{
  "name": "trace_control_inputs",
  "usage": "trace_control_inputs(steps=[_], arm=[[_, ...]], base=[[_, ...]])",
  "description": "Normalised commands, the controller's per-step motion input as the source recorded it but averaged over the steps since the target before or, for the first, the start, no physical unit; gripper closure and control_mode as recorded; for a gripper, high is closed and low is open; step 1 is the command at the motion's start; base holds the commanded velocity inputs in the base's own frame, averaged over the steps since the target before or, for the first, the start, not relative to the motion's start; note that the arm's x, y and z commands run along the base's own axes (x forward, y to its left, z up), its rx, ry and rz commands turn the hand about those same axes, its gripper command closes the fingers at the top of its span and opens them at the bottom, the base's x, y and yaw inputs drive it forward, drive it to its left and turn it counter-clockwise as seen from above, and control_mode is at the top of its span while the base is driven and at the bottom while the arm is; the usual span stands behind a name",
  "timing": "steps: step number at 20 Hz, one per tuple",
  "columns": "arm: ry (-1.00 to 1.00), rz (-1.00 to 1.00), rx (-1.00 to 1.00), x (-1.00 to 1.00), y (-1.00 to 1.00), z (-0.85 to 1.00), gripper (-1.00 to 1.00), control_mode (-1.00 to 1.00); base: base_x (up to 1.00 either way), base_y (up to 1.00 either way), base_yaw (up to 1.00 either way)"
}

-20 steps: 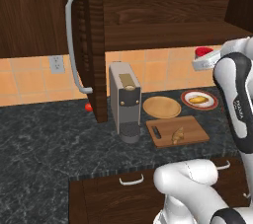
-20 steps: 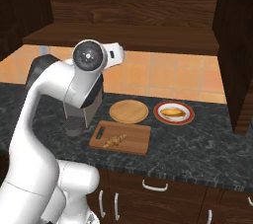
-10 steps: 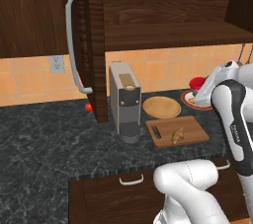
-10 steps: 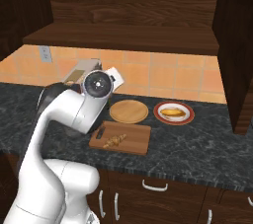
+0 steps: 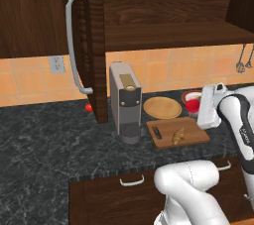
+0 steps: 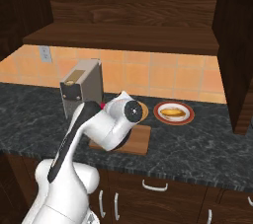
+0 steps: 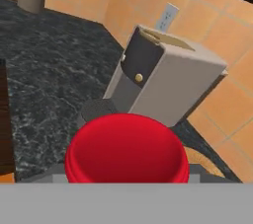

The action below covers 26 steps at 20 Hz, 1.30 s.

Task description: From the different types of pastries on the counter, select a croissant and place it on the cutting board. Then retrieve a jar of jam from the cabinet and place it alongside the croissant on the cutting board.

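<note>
Holding the jar of jam (image 7: 127,148), the gripper (image 5: 198,107) hung above the right end of the cutting board (image 5: 191,140), its red lid pressed so close to the hand camera that it covered the lower middle of that view; the finger tips themselves were hidden, but the jar sat against the hand with nothing beneath it, so the pincer was closed on it. From the left base view the jar (image 5: 193,105) showed as a small red spot beside the white hand, in front of the red-rimmed plate (image 5: 187,95). On the board lay the croissant (image 5: 178,136), near the middle and toward its near edge, with the dark slot at the board's left end. Just beyond the board sat the round tan wooden plate (image 5: 162,107), and to the left of both stood the grey coffee machine (image 5: 125,100) on the dark marbled counter (image 5: 44,140). The right base view showed the paler bun (image 6: 172,113) resting on the red-rimmed plate (image 6: 159,115), right of the board (image 6: 141,140), whose left part was hidden by the arm. The cabinet (image 5: 94,45) door stood open, edge-on to the left camera, with its curved grey handle (image 5: 73,40) facing left. A small red ball (image 5: 88,107) lay on the counter near the door's foot.
</note>
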Motion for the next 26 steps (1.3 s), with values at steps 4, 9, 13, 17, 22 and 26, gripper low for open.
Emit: trace_control_inputs(steps=[4, 9, 13, 17, 22, 26], arm=[[0.02, 0.15, 0.0, 0.37, -0.2, -0.43, 1.0, -1.0], [0.0, 0.14, 0.06, 0.66, -0.52, -0.36, 1.0, -1.0], [0.05, 0.15, 0.0, 0.56, -0.56, -0.57, 1.0, -1.0], [0.26, 0.03, 0.0, 0.08, -0.27, -0.5, 1.0, -1.0], [0.16, 0.0, -0.02, 0.15, -0.14, -0.45, 1.0, -1.0], [0.0, 0.06, 0.03, 0.32, 0.0, -0.59, 1.0, -1.0]], base=[[0.0, 0.0, 0.0], [0.0, 0.0, 0.0], [0.0, 0.0, 0.0], [0.0, 0.0, 0.0], [0.0, 0.0, 0.0], [0.0, 0.0, 0.0]])
